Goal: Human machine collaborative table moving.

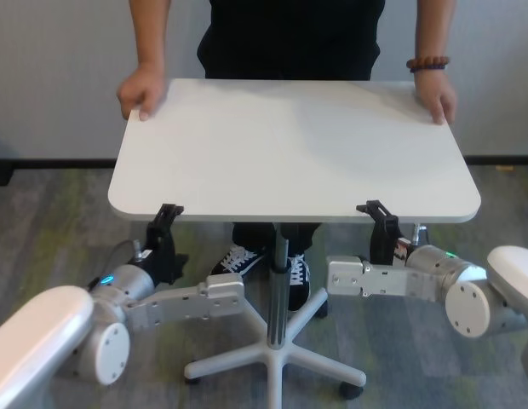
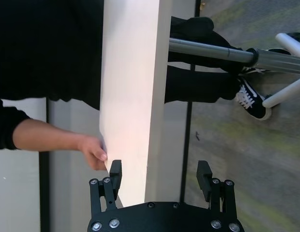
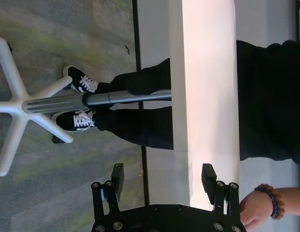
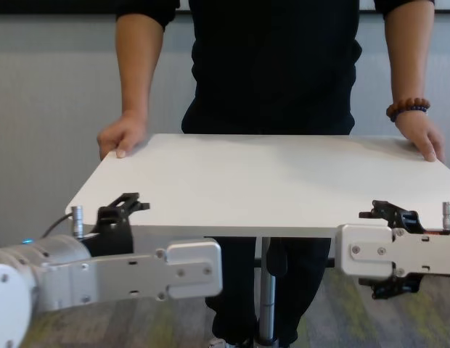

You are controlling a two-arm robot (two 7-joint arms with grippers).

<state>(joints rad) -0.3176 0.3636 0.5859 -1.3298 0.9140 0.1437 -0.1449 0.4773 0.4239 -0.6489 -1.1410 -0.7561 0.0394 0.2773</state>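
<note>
A white table [image 1: 294,149] fills the middle of the head view, its top bare, standing on a silver pole [image 1: 280,290] that runs down to a white star-shaped foot [image 1: 277,358] at the bottom centre. No bin, box or tray shows anywhere.

At the far edge, along the top of the frame, a person [image 1: 289,38] in black holds the two far corners — one hand [image 1: 143,92] at upper left, the other hand [image 1: 438,96] at upper right, that wrist wearing a brown bead bracelet [image 1: 428,63].

The left gripper [image 1: 166,230] sits at the near edge toward lower left, and the right gripper [image 1: 379,226] at the near edge toward lower right. Both stand with their jaws spread wide (the wrist views show it best): on each, one finger lies above the tabletop and one below, with the thin edge between them and a clear gap to the lower finger, so neither is clamped on the table.

The floor is grey carpet [image 1: 68,230] with greenish patches — behind the person runs a pale wall [image 1: 60,77] with a dark skirting strip. The person's black-and-white shoes [image 1: 247,264] show under the table beside the pole.
</note>
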